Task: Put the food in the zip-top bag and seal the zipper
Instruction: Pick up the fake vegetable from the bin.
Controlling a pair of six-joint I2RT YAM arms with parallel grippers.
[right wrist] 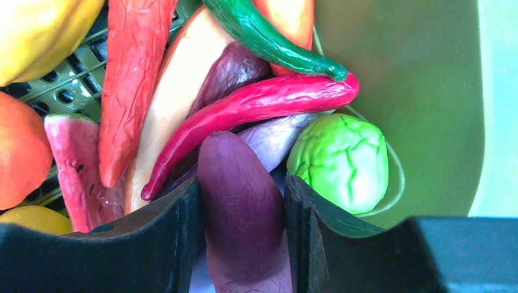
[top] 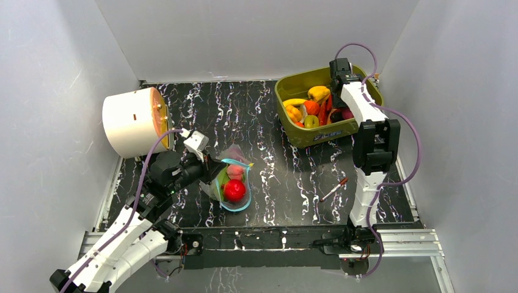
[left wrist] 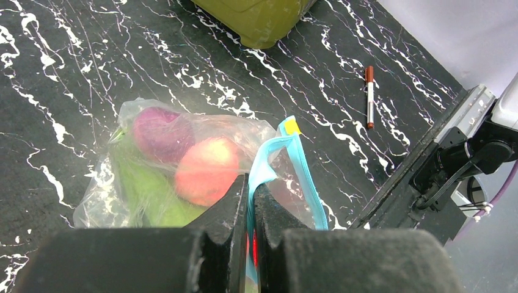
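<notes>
The left claw (left wrist: 250, 190) was found closed on the zipper (left wrist: 261, 165), the light-blue strip being pinched between the two dark fingers at one side of the bag's mouth. In the overhead view the strip was seen bowed into an open loop, so the bag (left wrist: 98, 201) was not sealed. The bag was held upright on the desk (top: 275, 183) just in front of the left arm. A red apple (top: 234, 190), a purple onion (left wrist: 160, 133) and a green leaf (left wrist: 143, 186) could be made out inside it, through the clear plastic. A red-and-white pen (left wrist: 369, 96) was lying apart from the bag, nearer the right arm's base, and a white drum (top: 128, 122) was placed at the far left. The right claw (right wrist: 242, 201) was lowered into the olive-green tub (right wrist: 427, 91) at the far right corner of the desk, and its fingers were pressed against both sides of a dark purple vegetable (right wrist: 241, 244), which was thus gripped. Around that piece, more food was heaped in the tub. A red chilli (right wrist: 256, 107) was lying just above it, a green chilli (right wrist: 269, 39) beyond that, a pale green cabbage (right wrist: 339, 162) just to the right, and a watermelon slice (right wrist: 70, 159) to the left.
</notes>
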